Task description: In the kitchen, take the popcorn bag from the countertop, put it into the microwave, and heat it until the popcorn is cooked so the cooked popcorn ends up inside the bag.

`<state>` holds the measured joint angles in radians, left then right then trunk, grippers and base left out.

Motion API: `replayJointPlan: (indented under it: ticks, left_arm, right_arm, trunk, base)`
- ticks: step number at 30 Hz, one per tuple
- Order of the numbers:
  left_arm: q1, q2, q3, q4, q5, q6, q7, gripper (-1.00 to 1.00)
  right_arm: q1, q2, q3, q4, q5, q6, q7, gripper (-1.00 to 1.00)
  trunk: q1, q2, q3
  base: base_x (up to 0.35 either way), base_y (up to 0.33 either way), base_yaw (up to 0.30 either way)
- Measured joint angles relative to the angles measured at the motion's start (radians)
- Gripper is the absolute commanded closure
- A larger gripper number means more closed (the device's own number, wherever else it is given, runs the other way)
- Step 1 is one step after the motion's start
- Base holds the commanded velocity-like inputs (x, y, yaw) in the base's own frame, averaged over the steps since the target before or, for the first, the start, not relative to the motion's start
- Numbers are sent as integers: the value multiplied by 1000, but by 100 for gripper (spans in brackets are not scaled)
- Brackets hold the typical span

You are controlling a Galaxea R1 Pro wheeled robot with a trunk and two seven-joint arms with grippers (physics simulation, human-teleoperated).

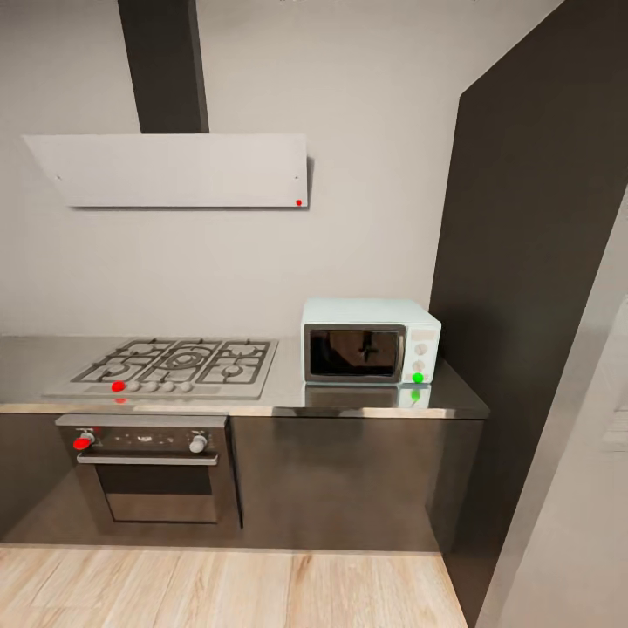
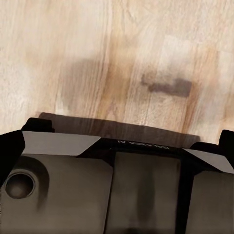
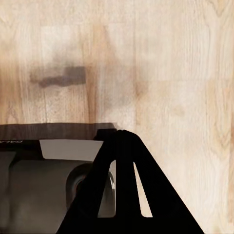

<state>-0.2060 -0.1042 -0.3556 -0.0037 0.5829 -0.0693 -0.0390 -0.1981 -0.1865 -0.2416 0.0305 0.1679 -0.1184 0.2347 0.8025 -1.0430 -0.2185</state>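
Note:
The pale mint-blue microwave (image 1: 371,340) stands at the right end of the light grey countertop (image 1: 349,399). Its dark glass door is closed and a round green light glows at its lower right corner. The popcorn bag is out of view. In the left wrist view my left gripper (image 2: 121,145) hangs over the wooden floor, its black fingers (image 2: 12,148) spread to the frame's edges with nothing between them. In the right wrist view my right gripper (image 3: 122,144) points at the floor, its fingers closed into one black wedge.
A steel gas hob (image 1: 179,362) with grey grates lies left of the microwave, above a dark oven (image 1: 148,467) with red-lit knobs. A white hood (image 1: 174,170) hangs on the wall. A tall dark panel (image 1: 532,288) bounds the counter's right end. My own grey base (image 2: 97,195) sits below both wrists.

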Motion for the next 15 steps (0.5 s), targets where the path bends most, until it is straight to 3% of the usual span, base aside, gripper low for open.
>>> replayJointPlan:
  ticks: [4, 5, 6, 8, 15]
  left_arm:
    - [0, 0, 1, 0, 0, 0, 0, -100]
    - [0, 54, -5, -24, 74, -1, 8, -100]
    - [0, 114, -3, -23, 77, -3, 9, -100]
    - [0, 102, -5, -24, 77, -2, 8, -100]
    - [0, 101, -4, -24, 77, -2, 8, -100]
  right_arm:
    - [0, 0, 0, 0, 1, 1, 0, 100]
    - [40, 61, -3, -8, 3, 19, -60, 100]
    - [43, 138, -1, -8, 6, 19, -62, 100]
    - [43, 126, -3, -8, 5, 19, -62, 100]
    - [43, 126, -3, -8, 5, 19, -62, 100]
  trunk:
    - [0, 0, 0]
    - [0, 0, 0]
    - [0, 0, 0]
    - [0, 0, 0]
    - [0, 0, 0]
  base:
    - [0, 0, 0]
    - [0, 0, 0]
    - [0, 0, 0]
    - [0, 0, 0]
    - [0, 0, 0]
